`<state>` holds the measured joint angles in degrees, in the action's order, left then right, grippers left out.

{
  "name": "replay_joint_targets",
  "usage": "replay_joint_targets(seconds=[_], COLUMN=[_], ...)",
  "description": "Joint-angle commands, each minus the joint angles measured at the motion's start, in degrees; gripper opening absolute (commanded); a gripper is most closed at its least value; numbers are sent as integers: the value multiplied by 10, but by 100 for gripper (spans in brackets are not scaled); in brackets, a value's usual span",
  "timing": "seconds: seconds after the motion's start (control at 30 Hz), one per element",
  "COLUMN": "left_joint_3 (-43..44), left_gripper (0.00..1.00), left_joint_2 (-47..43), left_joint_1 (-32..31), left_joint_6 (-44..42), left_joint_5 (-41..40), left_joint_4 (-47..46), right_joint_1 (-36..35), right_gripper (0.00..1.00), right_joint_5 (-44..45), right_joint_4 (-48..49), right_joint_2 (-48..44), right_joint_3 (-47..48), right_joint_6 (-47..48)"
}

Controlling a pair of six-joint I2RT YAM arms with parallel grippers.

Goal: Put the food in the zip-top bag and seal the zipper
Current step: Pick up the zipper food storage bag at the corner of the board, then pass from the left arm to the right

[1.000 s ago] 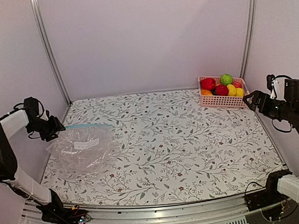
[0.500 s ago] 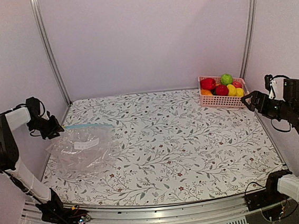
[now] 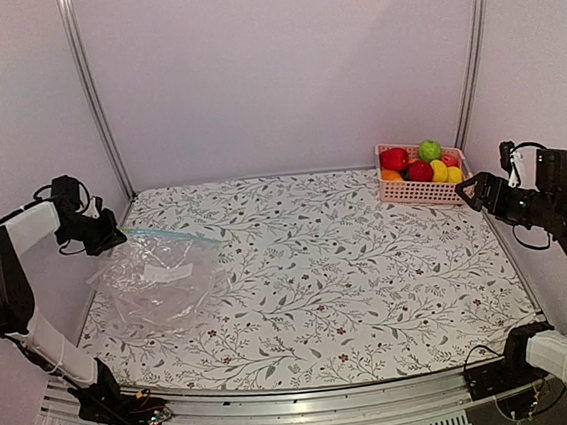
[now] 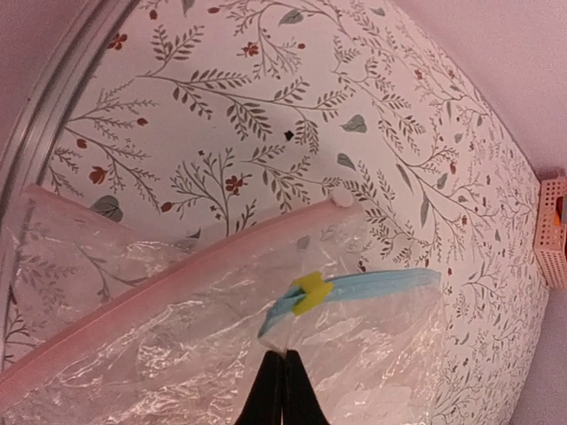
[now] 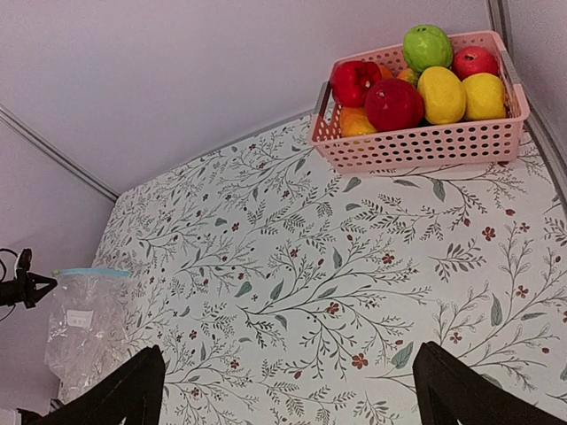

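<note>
Left tool [image 3: 115,239] at left edge of frame, over the bench's [image 3: 319,269] left rim. Jaws fully shut, 2 black tips pressed flat together in the wrist view. Tips sit on the bag's [image 3: 160,285] clear film just under the near end of the zipper [image 3: 170,235]. Film looks pinched between them, and the bag's upper-left corner is drawn up to the tool.

Bag lies on the bench at left-centre of the top view, crinkled, mostly flat, with a white label patch on it. No food seen inside. Zipper runs along its top edge, slanting down to the right. Wrist view shows a yellow slider [image 4: 310,293] on the blue strip, and a pale pink band [image 4: 151,310] crossing the bag from lower left to upper centre, ending in a small white nub. Cannot tell if the mouth is sealed.

Middle of the bench has only the floral cover.

Basket [image 3: 417,195], pink and perforated, sits in the upper right at the bench's back corner, well apart from the bag. Fruit [image 3: 420,169] is piled in it: red, green, yellow, orange.

Right tool [image 3: 466,193] at right edge, just beside the basket's right end and not touching it. Jaws spread wide, nothing between them; wrist view shows both fingers at the bottom corners with bare bench between.
</note>
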<state>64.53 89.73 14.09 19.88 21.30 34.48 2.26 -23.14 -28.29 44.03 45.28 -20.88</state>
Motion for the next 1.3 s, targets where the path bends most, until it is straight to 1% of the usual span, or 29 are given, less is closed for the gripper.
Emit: replay_joint_targets(seconds=[0.0, 0.1, 0.17, 0.3, 0.47, 0.57, 0.67, 0.8, 0.9, 0.97, 1.07, 1.17, 1.27], left_joint_3=[-12, -12, -6, 19, 62, 93, 125, 170, 212, 235, 250, 239, 221], left_gripper=[0, 0, 0, 0, 0, 0, 0, 0, 0, 0, 0, 0, 0], left_joint_2=[-89, -142, -173, -226, -245, -231, -198, -139, -89, -60, -31, -13, -2], left_joint_1=[-80, -136, -191, -278, -360, -413, -463, -528, -562, -577, -590, -590, -590], left_joint_6=[-43, -47, -47, -56, -60, -71, -93, -131, -156, -169, -188, -198, -214], left_joint_5=[20, 23, 29, 41, 53, 56, 65, 95, 135, 160, 164, 155, 158], left_joint_4=[-33, -39, -42, -42, -39, -36, -29, -16, 1, 13, 27, 32, 32], right_joint_1=[-1, -1, -2, -2, -3, -6, -17, -68, -111, -140, -196, -255, -310], right_gripper=[99, 99, 99, 99, 99, 99, 99, 99, 99, 99, 99, 96, 92], right_joint_5=[-14, -15, -20, -37, -78, -86, -98, -100, -85, -83, -68, -41, -19], right_joint_4=[-2, -1, 4, 9, 5, 1, -1, -12, -32, -46, -63, -64, -40], right_joint_2=[5, 9, 14, 34, 40, 34, 33, 35, 43, 53, 79, 108, 140], right_joint_3=[4, 9, 13, 32, 55, 62, 72, 91, 105, 118, 138, 154, 166], right_joint_6=[11, 15, 14, 7, 4, 0, -9, -11, 4, 14, 27, 38, 39])
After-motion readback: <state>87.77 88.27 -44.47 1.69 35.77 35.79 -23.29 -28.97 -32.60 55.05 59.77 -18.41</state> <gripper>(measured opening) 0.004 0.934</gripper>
